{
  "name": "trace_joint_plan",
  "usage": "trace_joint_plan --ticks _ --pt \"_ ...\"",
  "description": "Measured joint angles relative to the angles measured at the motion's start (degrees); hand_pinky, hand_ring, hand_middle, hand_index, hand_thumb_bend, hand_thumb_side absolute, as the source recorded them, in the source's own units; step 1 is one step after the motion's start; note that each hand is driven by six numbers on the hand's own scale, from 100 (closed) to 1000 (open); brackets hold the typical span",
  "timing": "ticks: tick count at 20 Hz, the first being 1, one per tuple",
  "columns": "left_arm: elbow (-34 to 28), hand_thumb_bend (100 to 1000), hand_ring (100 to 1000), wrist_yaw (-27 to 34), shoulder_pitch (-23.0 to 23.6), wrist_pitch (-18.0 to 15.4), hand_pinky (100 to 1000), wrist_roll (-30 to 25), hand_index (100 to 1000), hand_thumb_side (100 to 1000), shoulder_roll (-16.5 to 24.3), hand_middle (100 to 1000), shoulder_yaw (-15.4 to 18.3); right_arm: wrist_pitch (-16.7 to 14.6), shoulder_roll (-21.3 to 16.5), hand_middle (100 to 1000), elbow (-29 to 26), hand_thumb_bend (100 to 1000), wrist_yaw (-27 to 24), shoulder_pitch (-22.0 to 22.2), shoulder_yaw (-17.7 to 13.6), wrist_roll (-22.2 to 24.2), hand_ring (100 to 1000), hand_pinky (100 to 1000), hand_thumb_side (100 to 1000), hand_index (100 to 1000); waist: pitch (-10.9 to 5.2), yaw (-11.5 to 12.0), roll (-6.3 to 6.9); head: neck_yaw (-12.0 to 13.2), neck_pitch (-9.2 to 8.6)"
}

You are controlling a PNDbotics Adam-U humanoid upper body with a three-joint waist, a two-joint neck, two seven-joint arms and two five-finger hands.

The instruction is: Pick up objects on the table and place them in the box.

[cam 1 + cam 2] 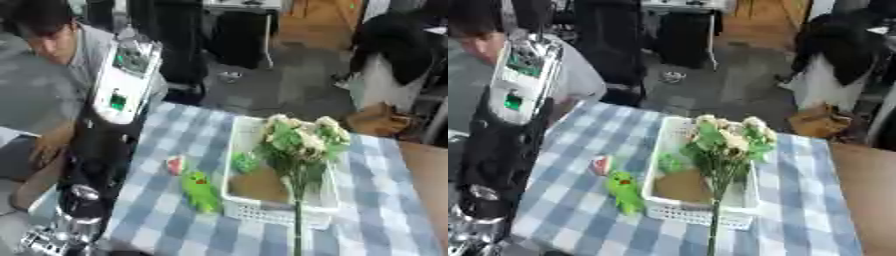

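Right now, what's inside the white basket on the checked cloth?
Inside the white basket: a small green item at the far left and a brown patch along the bottom. The flower bouquet lies across it, stem over the near rim, hiding the right side.

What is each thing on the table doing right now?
white basket: upright on the checked cloth, open on top.
flower bunch: heads over the basket, stem sticking out past its near rim.
green leafy thing: inside the basket.
green toy: lying on the cloth, left of the basket.
small red and white thing: on the cloth, outside the basket.
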Motion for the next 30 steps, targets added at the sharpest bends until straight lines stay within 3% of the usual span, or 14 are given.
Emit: trace_joint_plan --ticks 1,2,8,12,20,26,30 --pt "0.18 100 913 -1.90 0.11 0.33 674 -0.99 984 876 0.04 922 0.02 0.00 0.00 692 0.00 100 0.00 0.01 0.00 0.00 749 732 485 686 0.00 0.02 0.00 0.00 0.00" --pt "0.29 106 899 -4.69 0.23 0.87 681 -2.17 1000 743 0.06 909 0.07 0.00 0.00 692 0.00 100 0.00 0.01 0.00 0.00 749 732 486 686 0.00 0.02 0.00 -0.01 0.00" --pt "3.35 100 920 -32.51 0.02 6.61 747 -17.49 1000 623 1.61 937 -0.19 -0.02 0.00 691 0.00 100 0.00 0.00 0.02 0.04 749 732 484 686 -0.01 -0.30 0.00 -0.49 0.00" --pt "7.98 100 942 -42.65 -1.03 7.02 809 -30.70 1000 582 3.37 949 -2.43 0.02 0.00 691 0.00 100 -0.03 -0.07 0.08 0.15 749 732 483 686 -0.03 -0.91 0.00 -0.85 0.01" --pt "21.61 100 1000 -45.38 -1.48 2.22 1000 -47.19 1000 600 10.07 1000 -8.86 0.24 0.00 691 0.00 100 -0.35 -0.67 0.42 0.61 749 732 482 685 0.01 -2.02 0.00 -1.51 0.27" --pt "31.70 104 1000 -43.99 -1.48 -0.19 1000 -55.67 1000 660 15.03 1000 -13.59 0.31 -0.03 691 0.00 100 -0.66 -1.08 0.72 0.81 749 732 483 685 0.00 -2.38 0.02 -1.85 0.47" --pt "37.95 218 1000 -43.07 -1.55 -0.72 1000 -59.64 1000 680 17.26 1000 -15.30 0.39 -0.04 691 0.00 100 -0.75 -1.08 0.75 0.97 749 732 484 685 -0.01 -2.40 0.02 -2.06 0.48"
